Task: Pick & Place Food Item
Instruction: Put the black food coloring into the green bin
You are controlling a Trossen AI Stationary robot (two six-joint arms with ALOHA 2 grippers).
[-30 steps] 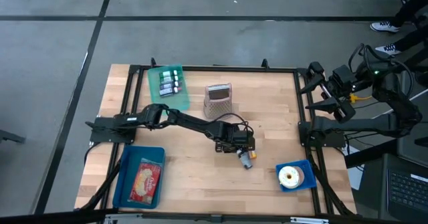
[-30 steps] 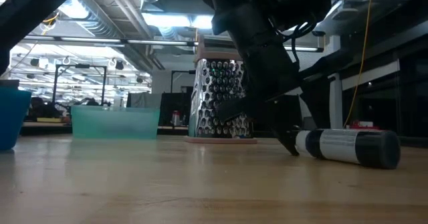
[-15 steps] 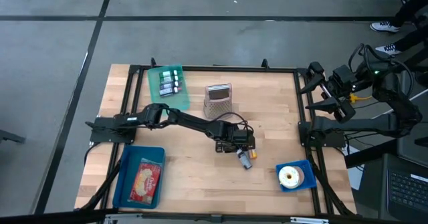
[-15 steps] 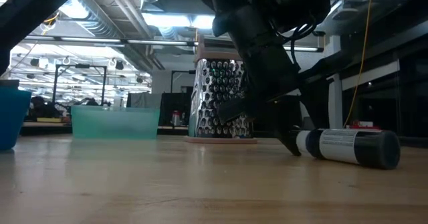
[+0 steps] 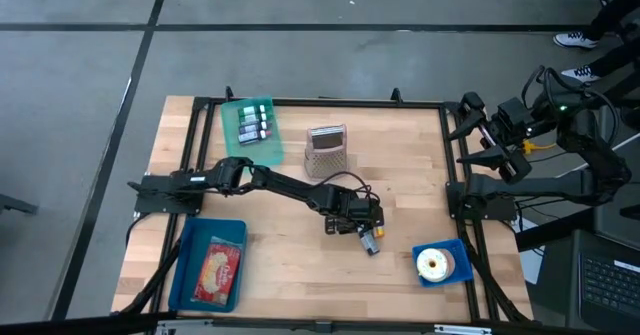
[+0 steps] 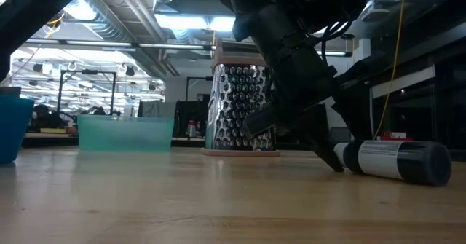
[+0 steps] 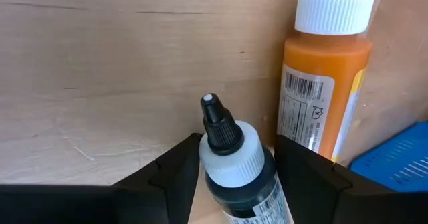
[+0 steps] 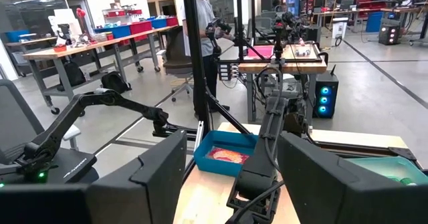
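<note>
A dark squeeze bottle with a white shoulder and a black nozzle lies on its side on the table, right of centre. My left gripper reaches down over its nozzle end. It is open, with one finger on each side of the white shoulder. An orange bottle with a white cap lies just beyond. My right gripper is open and waits raised off the table's right side. My left gripper straddles the bottle's white shoulder, slanting down from the table's left. One finger lies against that shoulder, while the other stands a narrow gap off it. The bottle rests on its side on the table.
A metal grater stands behind the gripper. A green tray of small items is at the far left, and a blue bin with a food packet at the near left. A blue tray with a white roll is at the near right. A person stands in the room.
My left gripper has crept a little toward the table's right edge and rolled slightly. The dark bottle has shifted with it a short way toward the right, still lying on its side.
</note>
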